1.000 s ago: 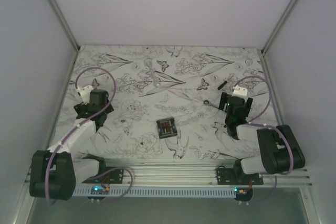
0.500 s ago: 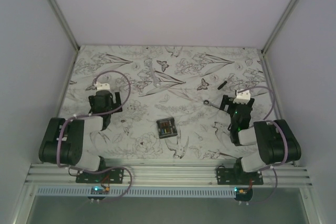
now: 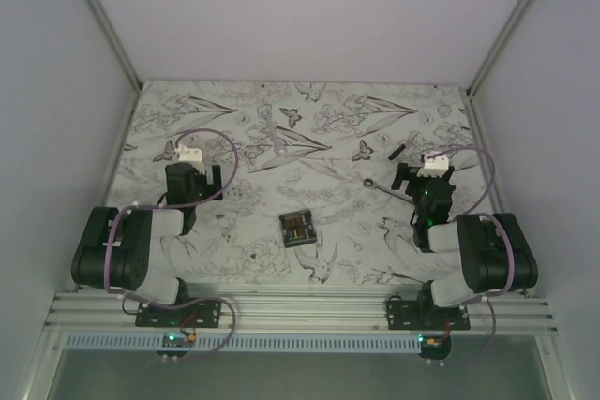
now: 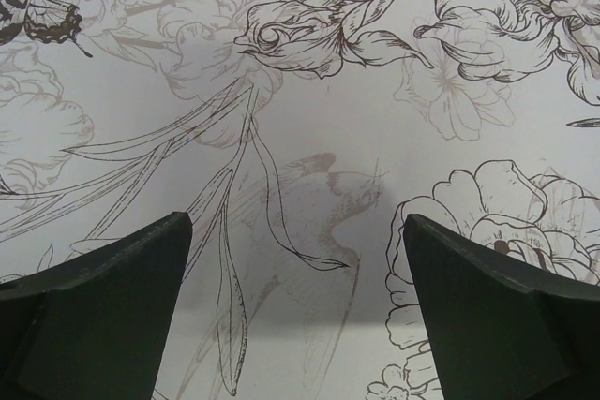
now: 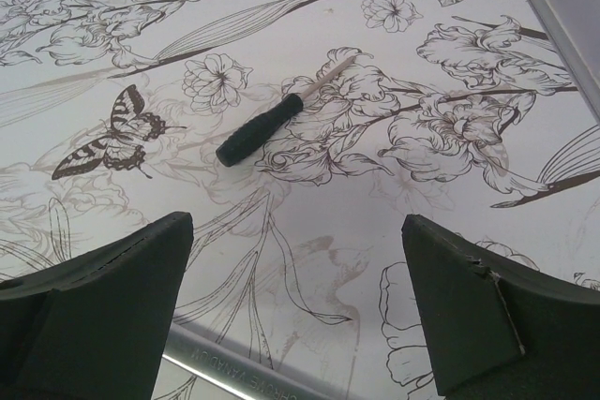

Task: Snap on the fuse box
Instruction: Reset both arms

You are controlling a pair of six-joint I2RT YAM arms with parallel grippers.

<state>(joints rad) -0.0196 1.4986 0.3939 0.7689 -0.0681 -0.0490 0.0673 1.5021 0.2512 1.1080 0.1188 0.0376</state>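
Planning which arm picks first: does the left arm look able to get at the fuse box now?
Probably yes. The fuse box lies in the open on the table, with nothing standing between it and the open left gripper.

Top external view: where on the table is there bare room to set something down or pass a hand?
Bare: the patch between the fuse box and the left gripper, and the far-left corner. Crowded: the right side, where the wrench, the black-handled tool and the right gripper cluster.

I see the fuse box (image 3: pixel 296 228) lying on the floral table (image 3: pixel 234 119) between my left arm (image 3: pixel 131 245) and right arm (image 3: pixel 478 255); a small wrench (image 3: pixel 378 186) lies near the right arm.
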